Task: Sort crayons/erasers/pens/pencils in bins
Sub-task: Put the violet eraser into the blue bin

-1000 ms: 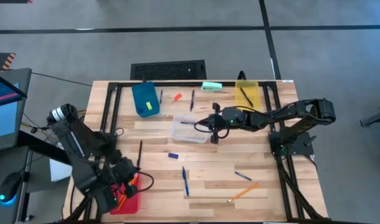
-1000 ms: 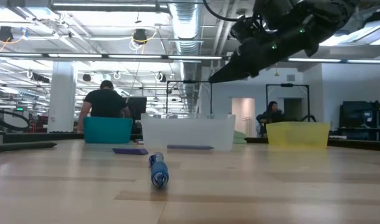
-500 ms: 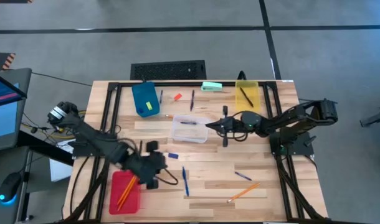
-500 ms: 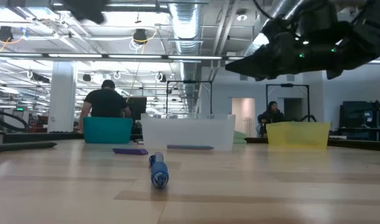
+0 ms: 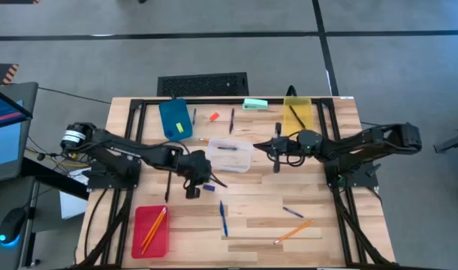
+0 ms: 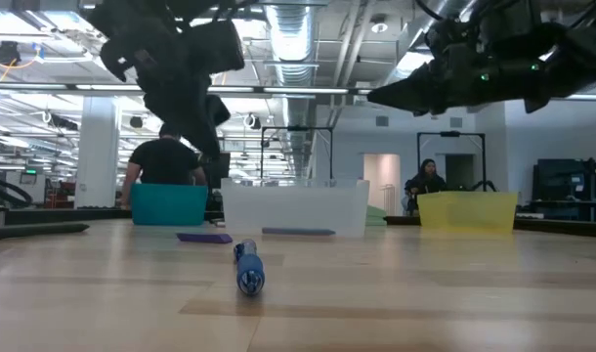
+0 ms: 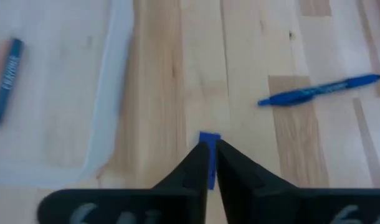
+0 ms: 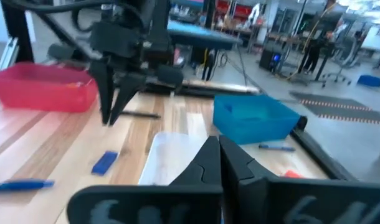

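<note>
My left gripper (image 7: 209,163) is hanging nearly closed over the table's middle, holding nothing, with a blue eraser (image 7: 209,139) lying just past its tips beside the clear bin (image 5: 230,156). My right gripper (image 8: 218,163) is hovering shut and empty right of that bin. A pen (image 7: 319,91) is lying nearby.

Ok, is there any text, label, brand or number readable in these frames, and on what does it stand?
None can be read.
Crayon lying in the clear bin: print on its wrapper, too blurred to read.
Blue pen on the table: dark marking along the barrel, illegible.
</note>
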You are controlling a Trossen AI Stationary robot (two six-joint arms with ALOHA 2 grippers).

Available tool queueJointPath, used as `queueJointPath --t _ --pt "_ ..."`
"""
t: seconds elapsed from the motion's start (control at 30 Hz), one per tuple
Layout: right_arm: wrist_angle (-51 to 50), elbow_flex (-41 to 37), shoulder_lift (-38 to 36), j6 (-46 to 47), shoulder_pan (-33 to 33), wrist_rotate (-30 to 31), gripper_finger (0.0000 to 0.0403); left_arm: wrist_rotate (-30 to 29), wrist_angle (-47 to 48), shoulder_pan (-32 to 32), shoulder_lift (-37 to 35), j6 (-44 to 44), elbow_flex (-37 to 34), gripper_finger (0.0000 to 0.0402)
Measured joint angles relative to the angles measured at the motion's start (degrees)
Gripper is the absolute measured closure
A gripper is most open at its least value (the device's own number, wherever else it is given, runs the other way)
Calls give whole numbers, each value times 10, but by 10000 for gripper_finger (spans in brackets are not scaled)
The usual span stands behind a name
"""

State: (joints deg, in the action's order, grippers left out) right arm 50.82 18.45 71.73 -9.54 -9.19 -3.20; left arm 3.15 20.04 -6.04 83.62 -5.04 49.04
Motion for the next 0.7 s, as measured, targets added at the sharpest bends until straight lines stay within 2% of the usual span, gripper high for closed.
queueJointPath --t 0.17,0.4,0.53,0.7 --pt "-34 0 -23 -2 0 0 400 23 27 -4 26 25 0 314" --pt "-57 0 -35 -9 0 0 400 -72 13 -32 88 60 0 238" --pt "-64 0 -35 -9 0 1 400 -84 -7 -33 111 57 0 221" --pt "-71 0 -35 -10 0 1 400 -61 -20 -26 123 25 0 219"
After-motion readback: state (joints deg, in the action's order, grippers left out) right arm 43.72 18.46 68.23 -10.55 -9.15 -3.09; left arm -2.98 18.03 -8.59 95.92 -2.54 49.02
